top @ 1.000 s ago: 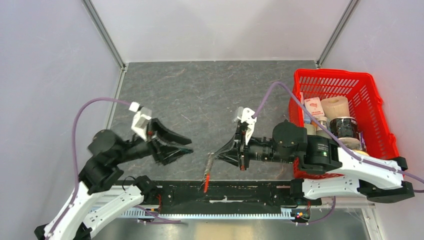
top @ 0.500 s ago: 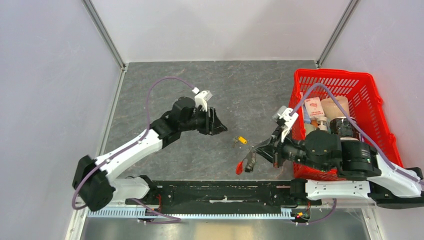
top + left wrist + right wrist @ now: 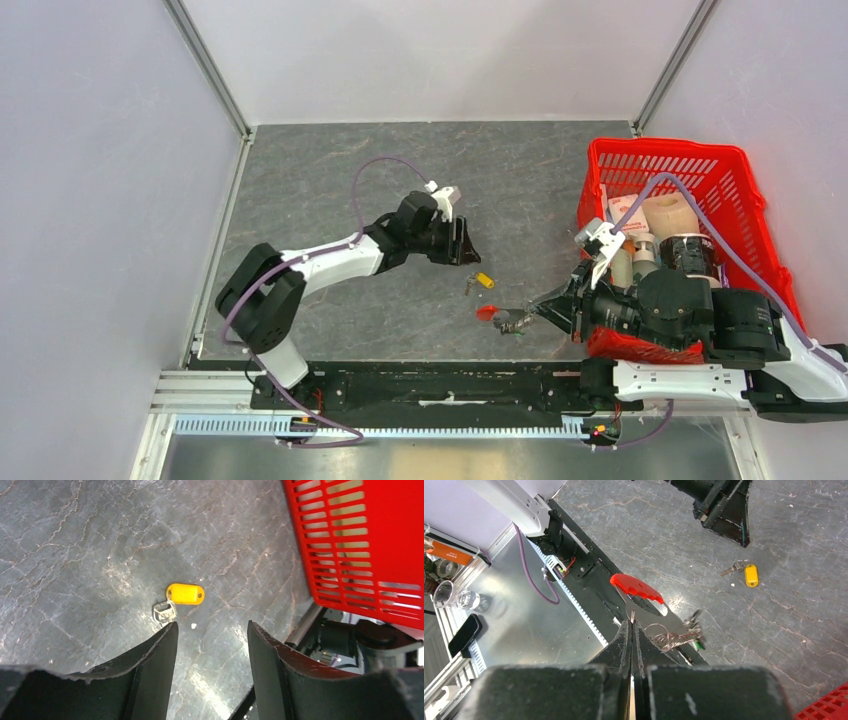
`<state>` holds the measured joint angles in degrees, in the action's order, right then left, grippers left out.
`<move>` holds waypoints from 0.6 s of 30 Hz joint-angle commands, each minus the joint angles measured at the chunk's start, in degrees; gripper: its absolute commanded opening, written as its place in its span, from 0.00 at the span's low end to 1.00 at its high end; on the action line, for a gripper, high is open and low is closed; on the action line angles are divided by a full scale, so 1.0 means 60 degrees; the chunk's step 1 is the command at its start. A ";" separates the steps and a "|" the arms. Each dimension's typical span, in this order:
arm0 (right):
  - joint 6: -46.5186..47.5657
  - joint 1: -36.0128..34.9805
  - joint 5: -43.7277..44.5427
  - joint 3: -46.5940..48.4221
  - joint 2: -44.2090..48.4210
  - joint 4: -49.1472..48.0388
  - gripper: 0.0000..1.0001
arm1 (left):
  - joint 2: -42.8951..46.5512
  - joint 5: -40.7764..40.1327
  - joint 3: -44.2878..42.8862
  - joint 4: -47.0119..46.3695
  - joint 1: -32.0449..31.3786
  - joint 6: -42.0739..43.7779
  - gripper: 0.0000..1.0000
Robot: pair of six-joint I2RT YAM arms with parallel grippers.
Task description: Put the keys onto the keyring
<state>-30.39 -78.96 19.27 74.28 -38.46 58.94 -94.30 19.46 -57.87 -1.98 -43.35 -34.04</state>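
Pick-up step: left gripper (image 3: 210,626), jaws apart, hovers just short of the yellow-tagged key (image 3: 184,594) lying on the table (image 3: 75,555), right gripper (image 3: 631,624) pinched shut on the keyring (image 3: 670,638) nearby; next, descend and close on the key.

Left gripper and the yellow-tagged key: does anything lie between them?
Only bare grey table and a tiny pale speck. The left wrist view shows the open left gripper just short of the yellow-tagged key.

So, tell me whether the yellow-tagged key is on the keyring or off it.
Off. The yellow-tagged key lies alone on the table, clearly apart from the keyring pinched in the shut right gripper.
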 commanded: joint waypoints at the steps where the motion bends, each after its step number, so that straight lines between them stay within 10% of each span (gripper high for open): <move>1: -0.0376 -0.0023 -0.0081 0.0014 0.0217 -0.0011 0.00 | -0.0747 -0.0627 -0.0777 -0.0481 -0.0156 0.0377 0.61; 18: -0.0515 -0.0017 -0.0088 0.0056 0.0184 0.0299 0.00 | -0.2623 -0.1428 -0.1690 0.0271 -0.0287 0.1426 0.63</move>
<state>-32.60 -78.96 17.89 74.28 -37.60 61.89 -109.08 12.16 -65.56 -0.60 -44.49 -28.80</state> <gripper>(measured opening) 0.007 0.651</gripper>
